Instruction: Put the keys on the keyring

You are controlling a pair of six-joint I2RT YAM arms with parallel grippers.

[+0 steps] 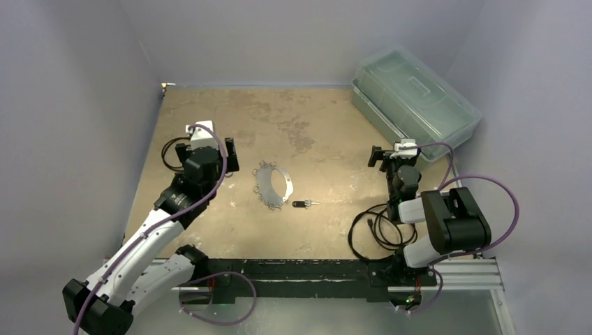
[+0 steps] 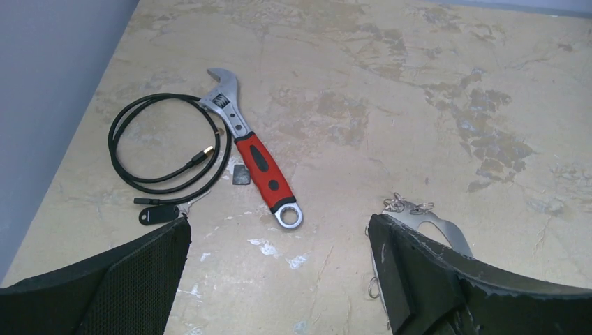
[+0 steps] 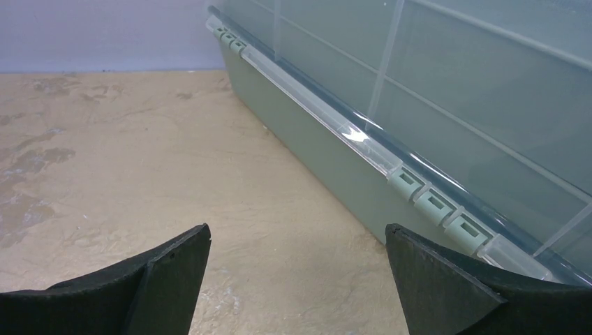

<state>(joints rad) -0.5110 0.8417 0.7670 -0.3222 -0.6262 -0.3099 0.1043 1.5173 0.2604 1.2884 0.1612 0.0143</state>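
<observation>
The key lay on the tabletop about midway between the left and right edges and somewhat nearer to the near edge. It was just beside the near-right part of the keyring, and I could not tell whether the two were touching. Its long axis ran almost parallel to the near edge, with the black head toward the left and the silver blade toward the right.

The left hand was fully open and held nothing. The key was to its right and nearer to the near edge, and did not show in the left wrist view. There only a part of the keyring showed, just beside the hand's right finger.

The right hand was also wide open and empty, and it faced the clear box at the far right corner. The key was to its left and toward the near edge.

I judged that both hands were about equally far from the key, but the left one was clearly nearer to the keyring.

By count there were:
- one key;
- one keyring, with several small bits on its rim, too small to count;
- one red-handled wrench;
- two coiled cables, one near the left edge and one by the right arm;
- one black tag, which may or may not have been a second key;
- one box.
</observation>
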